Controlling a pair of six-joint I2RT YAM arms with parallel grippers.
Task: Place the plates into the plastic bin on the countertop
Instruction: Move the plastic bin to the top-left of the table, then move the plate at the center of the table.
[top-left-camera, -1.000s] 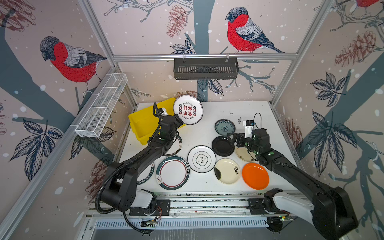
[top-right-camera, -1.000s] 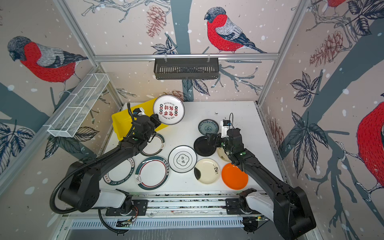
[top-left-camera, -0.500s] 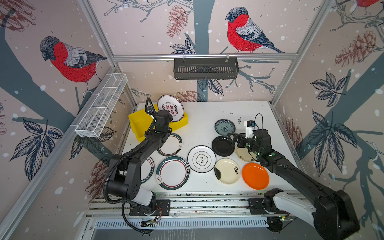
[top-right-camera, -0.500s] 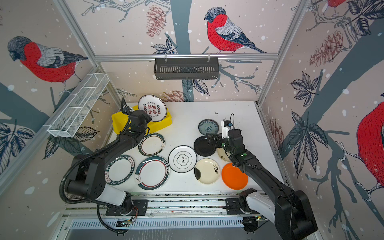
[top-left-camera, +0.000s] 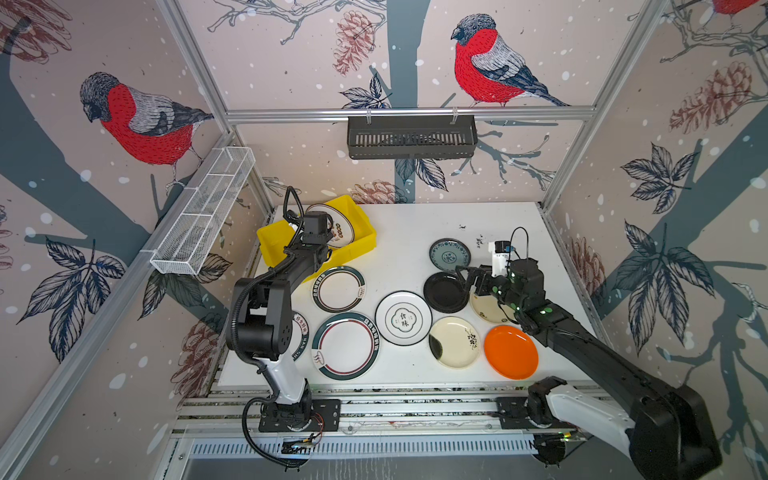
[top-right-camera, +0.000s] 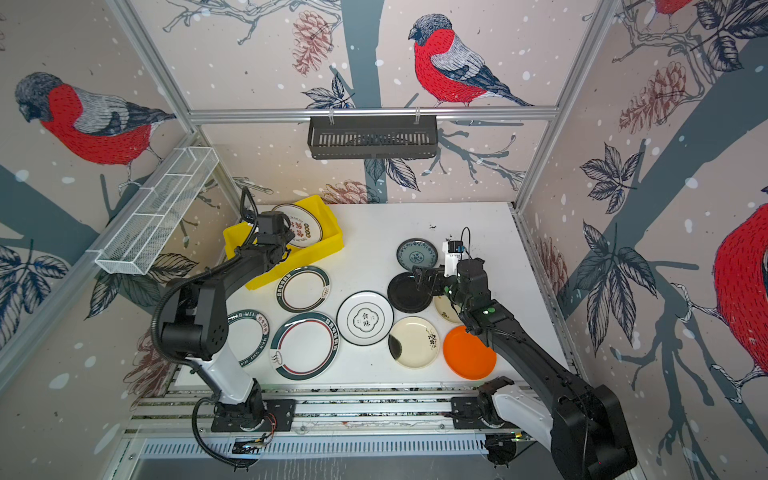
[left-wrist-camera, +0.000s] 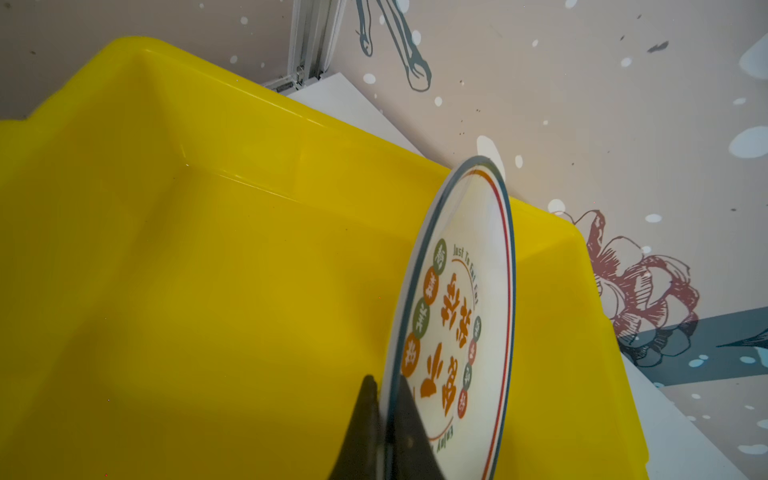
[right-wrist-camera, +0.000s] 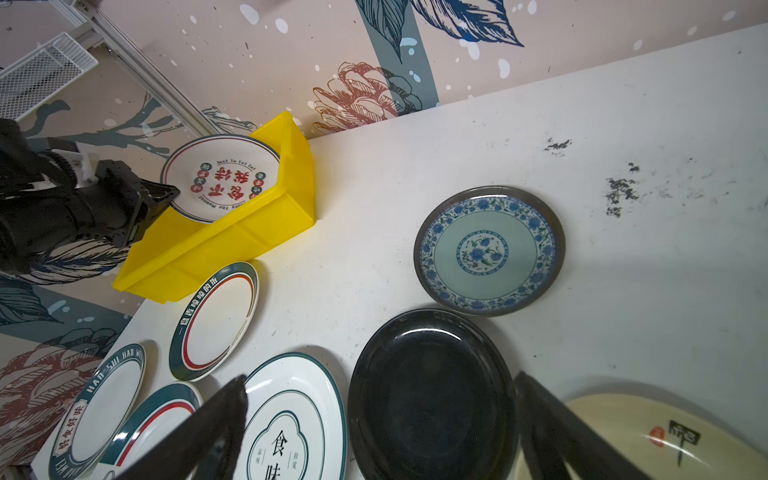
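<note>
Plates cover the lower middle of the counter in both top views. They are a teal patterned plate, a black plate just below it, a white plate with a black rim, a cream plate with a dark blot, an orange plate, a small green-rimmed plate and a large green-rimmed plate. A lettered plate lies partly under the left arm, and a second cream plate partly under the right arm. A black slotted basket hangs on the back rail at upper centre. A white wire-mesh rack hangs on the left wall, well apart from the plates.

The yellow bin sits at the counter's upper left corner, its near wall just beside the small green-rimmed plate. The left jaws are clamped tight on the rim of a white plate with red lettering, holding it steeply tilted over the bin's right half. Its lower edge dips behind the bin wall and its upper edge rises above the rim. Whether it touches the bin floor I cannot tell. It carries thin teal and red rings at the edge, and bold red characters ringed by small round red and green badges.

The right jaws stand wide apart, gripping nothing, well above the black plate, which shows between the two fingers.
</note>
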